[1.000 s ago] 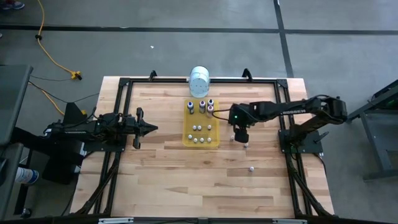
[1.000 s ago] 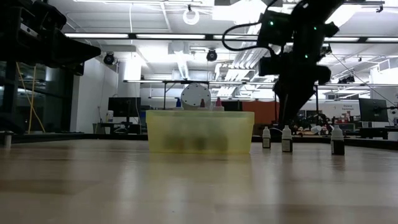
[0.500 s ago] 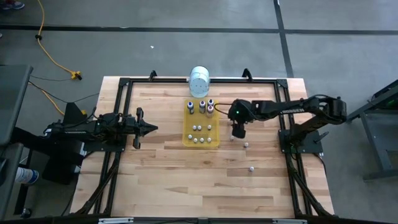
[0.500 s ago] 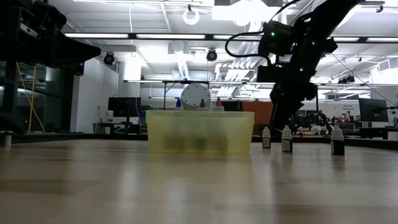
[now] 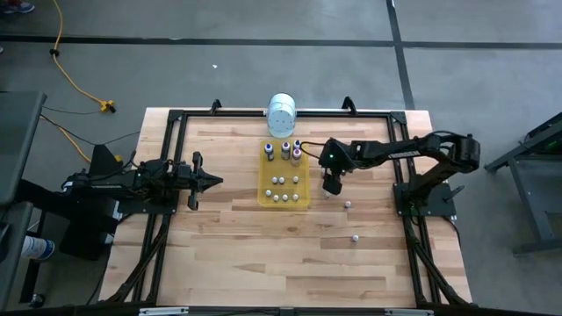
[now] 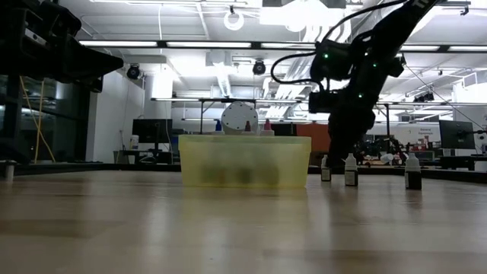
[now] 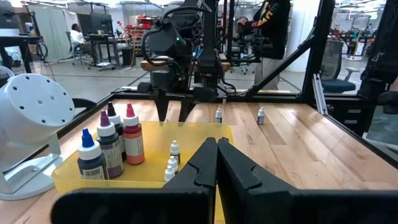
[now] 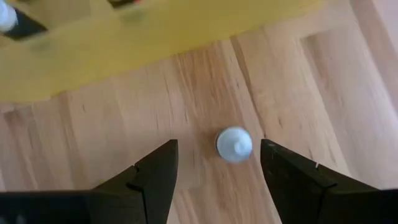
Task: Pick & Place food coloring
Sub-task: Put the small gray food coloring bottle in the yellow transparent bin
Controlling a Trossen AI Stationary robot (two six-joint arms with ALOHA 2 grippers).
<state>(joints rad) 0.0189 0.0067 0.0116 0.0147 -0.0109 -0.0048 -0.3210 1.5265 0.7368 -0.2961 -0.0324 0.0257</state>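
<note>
Below your open right gripper [image 8: 214, 168] one small bottle [image 8: 234, 144] stands on bare wood; the yellow tray [image 8: 155, 37] walls off the space just beyond.

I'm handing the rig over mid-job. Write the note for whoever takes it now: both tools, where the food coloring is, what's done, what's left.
Right tool: open, pointing down just beside the yellow tray, straddling a small white-capped bottle standing on the table; not gripped yet.
Left tool: shut, empty, parked at the table's left side.
Done: tall bottles and several tiny ones stand in the tray.
Left: three bottles on the table right of the tray, the one under the right tool plus two more. Likely next: lower, close, lift it into the tray.
</note>
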